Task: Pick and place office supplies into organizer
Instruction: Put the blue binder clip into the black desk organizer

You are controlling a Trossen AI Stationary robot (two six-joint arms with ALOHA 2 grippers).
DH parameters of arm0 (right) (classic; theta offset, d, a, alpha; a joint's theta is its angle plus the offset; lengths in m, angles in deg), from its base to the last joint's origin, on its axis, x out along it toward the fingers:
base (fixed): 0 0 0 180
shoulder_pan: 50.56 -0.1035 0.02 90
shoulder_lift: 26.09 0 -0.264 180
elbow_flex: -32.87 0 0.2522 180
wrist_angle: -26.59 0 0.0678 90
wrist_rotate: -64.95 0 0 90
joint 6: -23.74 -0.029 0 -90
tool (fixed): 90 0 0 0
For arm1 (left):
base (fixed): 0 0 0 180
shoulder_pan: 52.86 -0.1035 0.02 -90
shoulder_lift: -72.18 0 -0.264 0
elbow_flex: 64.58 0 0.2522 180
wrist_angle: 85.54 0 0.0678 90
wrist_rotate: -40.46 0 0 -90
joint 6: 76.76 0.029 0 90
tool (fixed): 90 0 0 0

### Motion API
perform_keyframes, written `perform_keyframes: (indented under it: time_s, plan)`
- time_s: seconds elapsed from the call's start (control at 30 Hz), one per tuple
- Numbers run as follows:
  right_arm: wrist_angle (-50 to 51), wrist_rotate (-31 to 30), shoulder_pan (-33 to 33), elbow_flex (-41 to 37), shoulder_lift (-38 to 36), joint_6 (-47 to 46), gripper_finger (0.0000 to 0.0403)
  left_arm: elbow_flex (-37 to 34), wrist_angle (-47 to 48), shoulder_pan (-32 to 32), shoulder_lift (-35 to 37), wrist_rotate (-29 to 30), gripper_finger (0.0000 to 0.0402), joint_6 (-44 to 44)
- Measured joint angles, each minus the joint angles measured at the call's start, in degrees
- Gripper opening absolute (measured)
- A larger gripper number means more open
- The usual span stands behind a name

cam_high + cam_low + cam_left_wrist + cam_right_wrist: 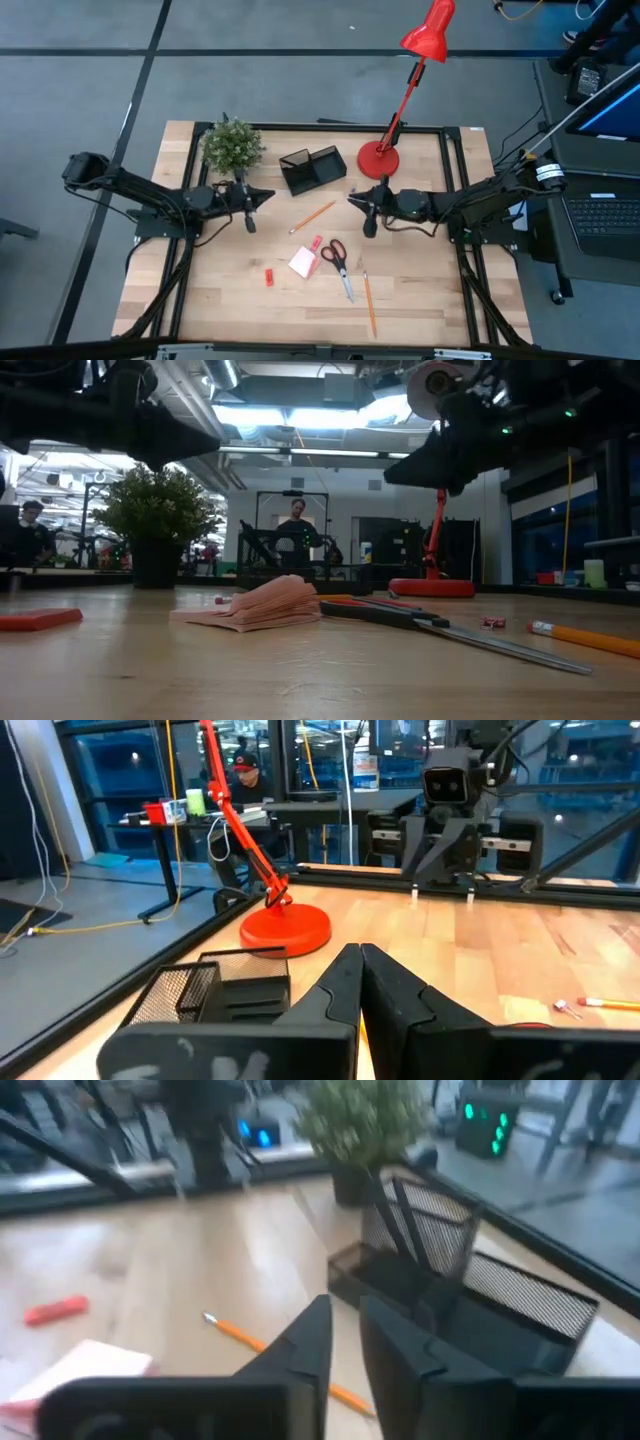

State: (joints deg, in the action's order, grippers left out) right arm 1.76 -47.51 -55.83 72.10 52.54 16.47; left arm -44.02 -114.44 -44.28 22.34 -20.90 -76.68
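Observation:
The black mesh organizer (312,168) (470,1295) stands at the table's far middle. Nearer lie an orange pencil (313,216) (270,1345), a pink block (316,243), the white note pad (303,262) (265,605), a red block (269,277), red-handled scissors (338,262) and a second pencil (369,303). I cannot make out the black pens. My left gripper (268,197) (358,960) hovers shut, left of the organizer. My right gripper (352,198) (343,1315) hovers to its right with a narrow gap between the fingers. The grippers point at each other and touch nothing.
A potted plant (232,145) stands at the far left beside the organizer. The red lamp's round base (378,160) (285,930) sits at its right, with the lamp arm leaning away over the far edge. People show in the room beyond the table.

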Motion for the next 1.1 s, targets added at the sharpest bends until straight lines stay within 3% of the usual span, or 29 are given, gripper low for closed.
perform_keyframes:
  time_s: [0.2, 0.37, 0.73, 1.1]
  plan:
    - [22.0, -0.5, 2.0, 9.6, 0.0, -3.4, 0.0127, -1.4, 0.0, 0.0, 0.6, 0.0, 0.0002, -0.4]
    - [34.0, -5.0, 3.0, 11.8, 0.0, -10.3, 0.0161, -2.5, 0.0, 0.0, 0.6, 0.0, 0.0001, -1.7]
    - [34.1, -5.1, 3.3, 7.0, 0.5, -12.2, 0.0226, -2.6, 0.0, 0.0, 0.5, 0.2, 0.0002, -1.3]
    - [29.1, -4.9, 5.6, 5.7, 9.6, -14.8, 0.0236, -2.6, 0.0, 0.0, 0.5, 0.2, 0.0003, -1.3]
